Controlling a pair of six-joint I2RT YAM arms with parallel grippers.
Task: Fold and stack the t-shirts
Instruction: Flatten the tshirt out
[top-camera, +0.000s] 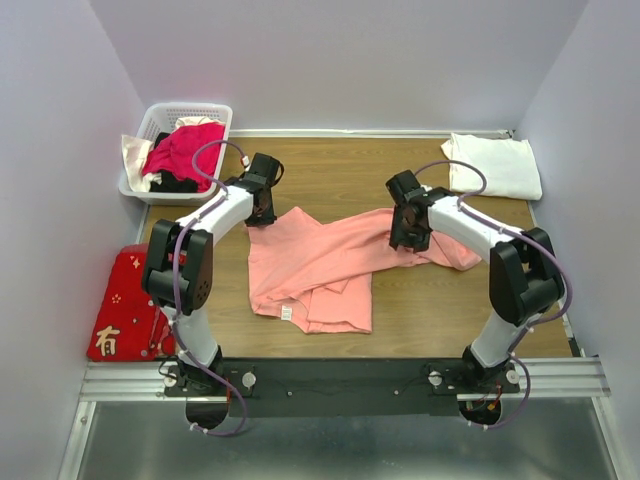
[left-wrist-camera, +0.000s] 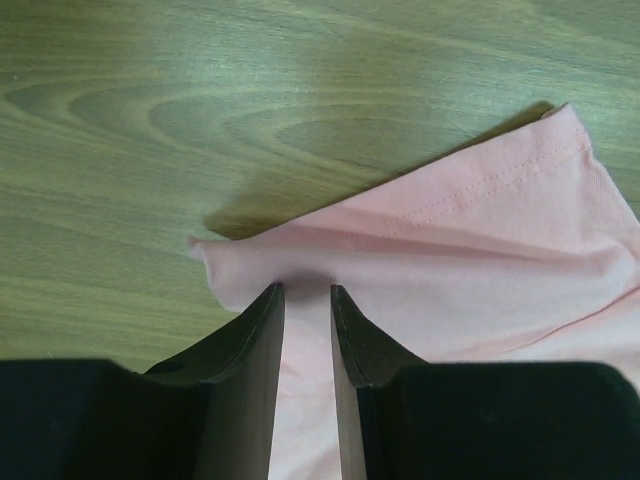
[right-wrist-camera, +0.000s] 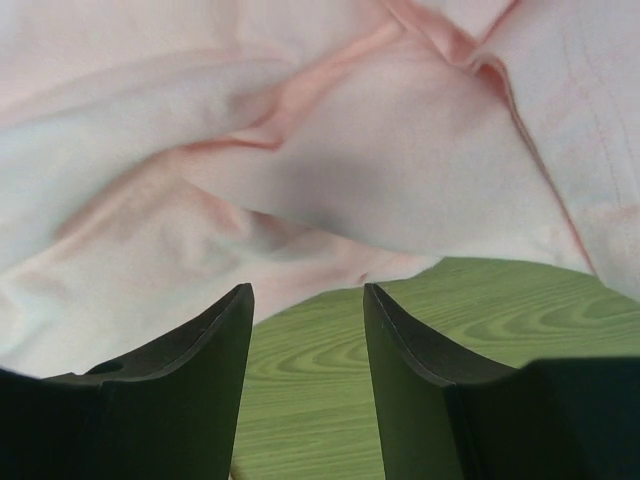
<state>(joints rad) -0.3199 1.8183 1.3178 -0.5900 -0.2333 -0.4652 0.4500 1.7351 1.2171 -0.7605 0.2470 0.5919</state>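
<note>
Salmon-pink t-shirt (top-camera: 320, 265) lies rumpled mid-desk, between the two arms. Its long axis runs left to right. The broad part sits on the left and reaches toward the near edge. A narrower, bunched band stretches off to the right. A small white label (top-camera: 287, 312) shows at the near-left corner. I cannot tell which end holds the neck.

Left claw (top-camera: 262, 210) is at the shirt's far-left corner. In the left wrist view its fingers (left-wrist-camera: 262, 340) stand part open, leaving a clear gap through which pink cloth shows, so no fold of the shirt is pinched there. A stitched hem runs away to the right over bare wood.

Right claw (top-camera: 410, 235) is over the right-hand band. In the right wrist view its fingers (right-wrist-camera: 215, 340) are spread well apart. Wood grain shows between them, and creased pink cloth lies just past the tips. It grips nothing.

White t-shirt (top-camera: 495, 165) is folded into a flat rectangle at the far-right corner of the desk (top-camera: 330, 170), well apart from the pink one.

A white basket (top-camera: 190, 108) stands at the far-left corner, with a magenta cloth (top-camera: 185, 148) heaped in it and pale cloth hanging over its left rim. A red cloth (top-camera: 125, 305) with gold characters lies flat at the near left, beside the left arm's base.
</note>
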